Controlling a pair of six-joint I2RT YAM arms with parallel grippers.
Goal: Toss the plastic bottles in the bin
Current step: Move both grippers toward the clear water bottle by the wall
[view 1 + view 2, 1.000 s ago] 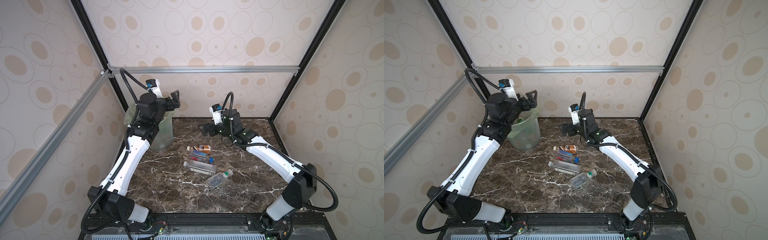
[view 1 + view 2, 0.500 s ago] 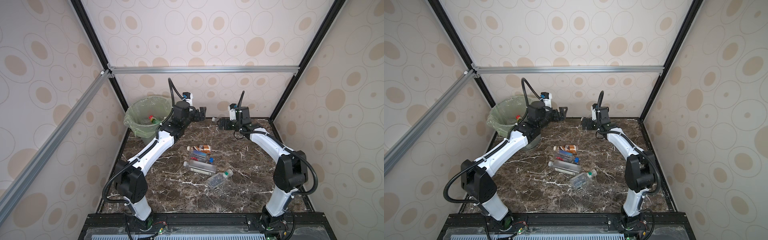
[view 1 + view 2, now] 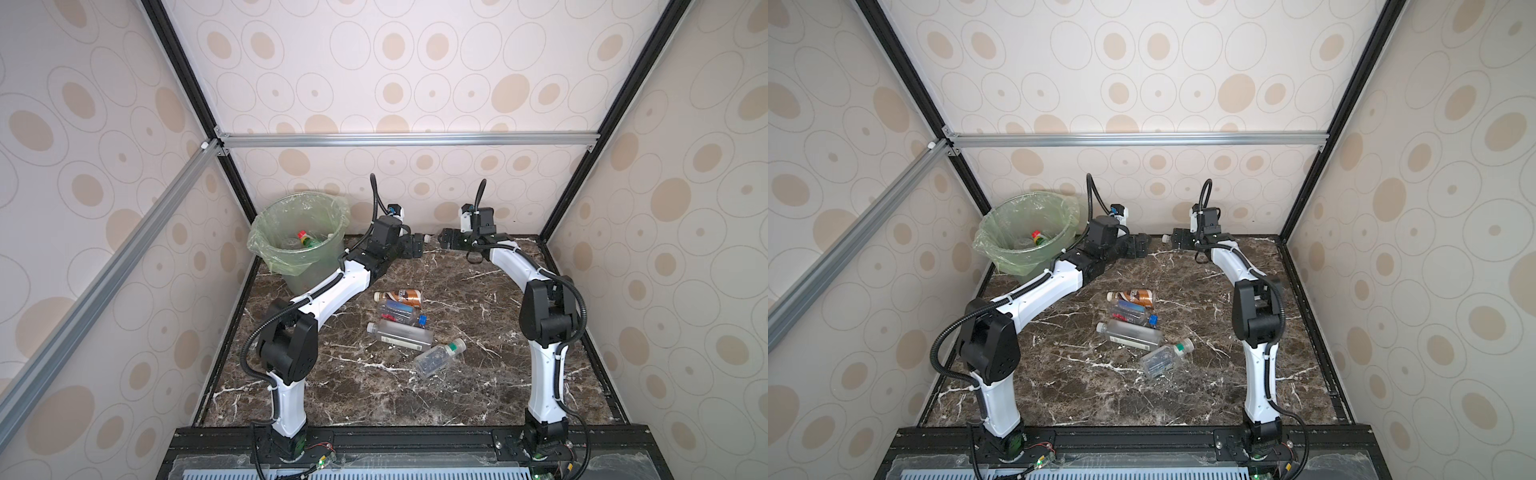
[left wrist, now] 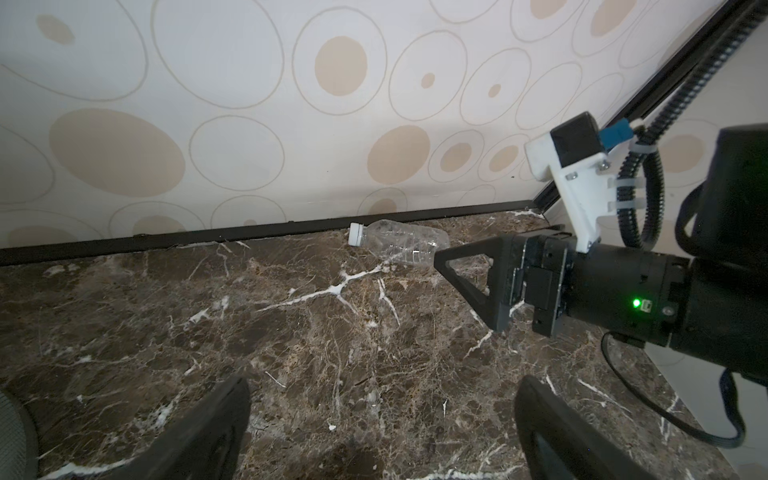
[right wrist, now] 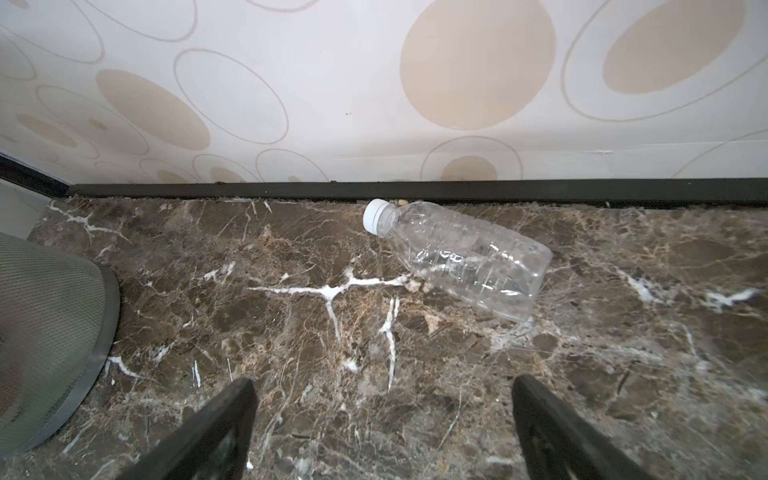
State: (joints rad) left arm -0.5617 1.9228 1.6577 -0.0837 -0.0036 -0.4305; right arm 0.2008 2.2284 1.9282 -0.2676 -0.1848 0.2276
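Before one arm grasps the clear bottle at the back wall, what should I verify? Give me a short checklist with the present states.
1. Left gripper open and empty: ok.
2. Right gripper open and empty: ok.
3. Clear bottle lying free, uncovered: ok.
4. Only one gripper aims at it: not ok, both face it.
5. Bin mouth unobstructed: ok.

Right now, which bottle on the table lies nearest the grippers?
The clear white-capped bottle by the back wall, between left gripper and right gripper; the other bottles lie clustered mid-table.
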